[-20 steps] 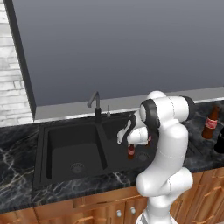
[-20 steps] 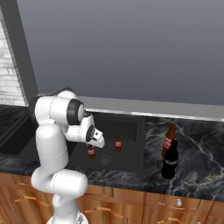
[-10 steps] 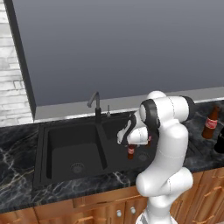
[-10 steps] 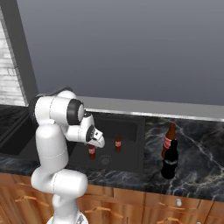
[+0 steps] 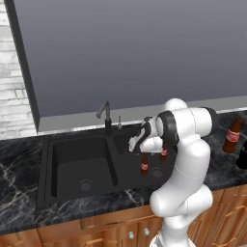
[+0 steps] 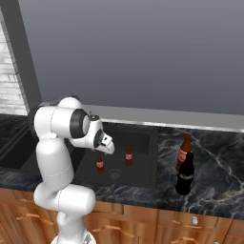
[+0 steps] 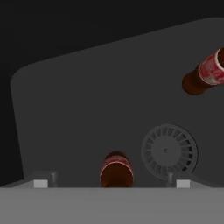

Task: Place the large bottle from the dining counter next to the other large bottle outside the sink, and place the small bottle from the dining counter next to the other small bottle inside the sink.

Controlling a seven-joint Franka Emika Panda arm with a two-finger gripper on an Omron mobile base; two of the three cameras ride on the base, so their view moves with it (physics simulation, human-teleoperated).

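The hand [image 7: 109,183] hangs over the right basin of the sink [image 5: 62,144], its 2 finger tips [image 7: 41,183] spread wide with nothing gripped. Between them, straight below, the small bottle [image 7: 116,169] stands upright on the basin floor, clear of both tips. In the hand view the round drain grate [image 7: 169,151] lies just beside that bottle at about 2 o'clock, and the other small bottle [image 7: 205,74] stands farther out toward 1 o'clock, apart from the first.

In the right base view both small brown bottles stand in the same basin, one [image 6: 100,163] near the hand, the second [image 6: 128,155] at 2 o'clock from it. On the marble surface [image 6: 214,186] right of the sink, the other large bottle [image 6: 183,150] and the large bottle [image 6: 184,174] stand close together, the black one in front. The dark tap [image 5: 104,113] rises behind the basin divider.
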